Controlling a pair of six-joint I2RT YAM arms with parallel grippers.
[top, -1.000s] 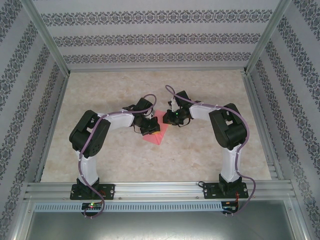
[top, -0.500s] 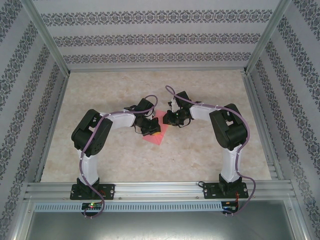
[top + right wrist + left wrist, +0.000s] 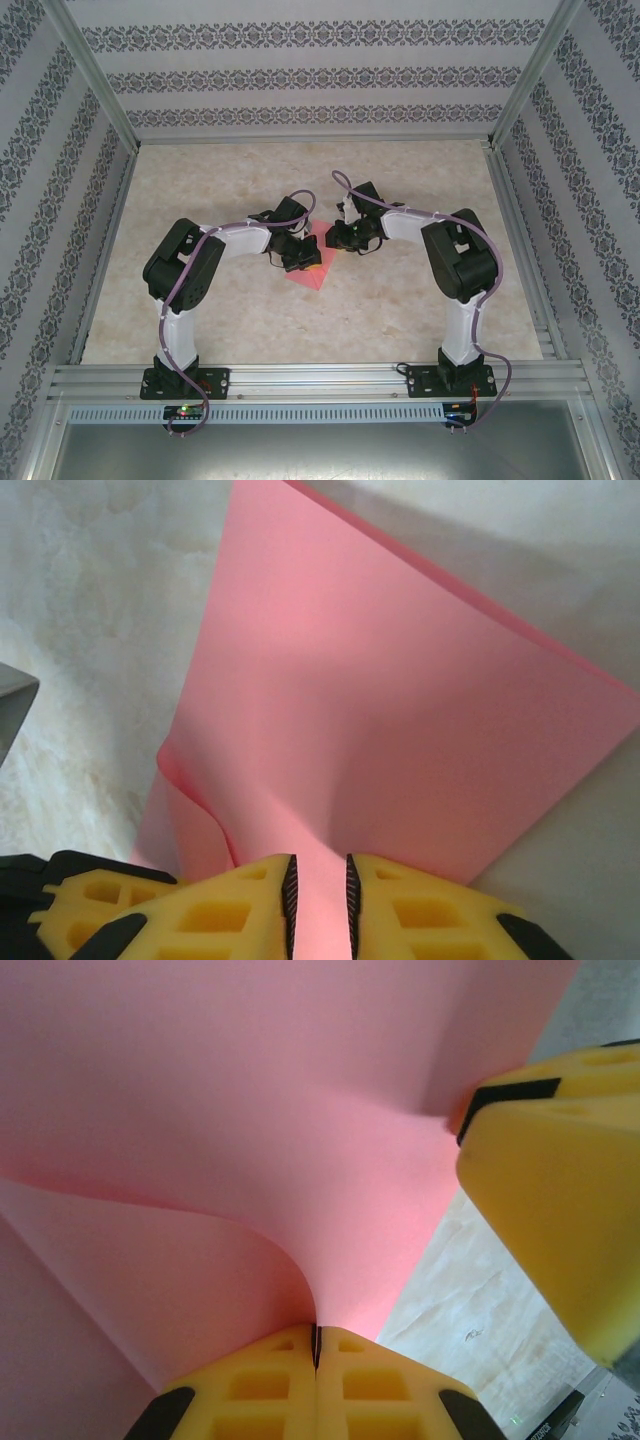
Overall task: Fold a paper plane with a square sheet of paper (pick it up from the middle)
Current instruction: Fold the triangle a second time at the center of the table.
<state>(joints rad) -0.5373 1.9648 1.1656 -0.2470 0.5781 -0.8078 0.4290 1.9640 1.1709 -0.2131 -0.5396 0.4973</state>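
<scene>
Left gripper (image 3: 315,1355): your jaws are pressed fully together, pinching a raised curl of the square sheet of paper (image 3: 300,1110) between the yellow pads.

Right gripper (image 3: 318,895): your jaws stand slightly apart. A ridge of the pink sheet runs into the narrow gap, and you cannot tell whether the pads touch it.

From overhead, the sheet lies on the marbled table (image 3: 420,310) at mid-field, between both grippers, with one corner pointing toward the arm bases.
</scene>
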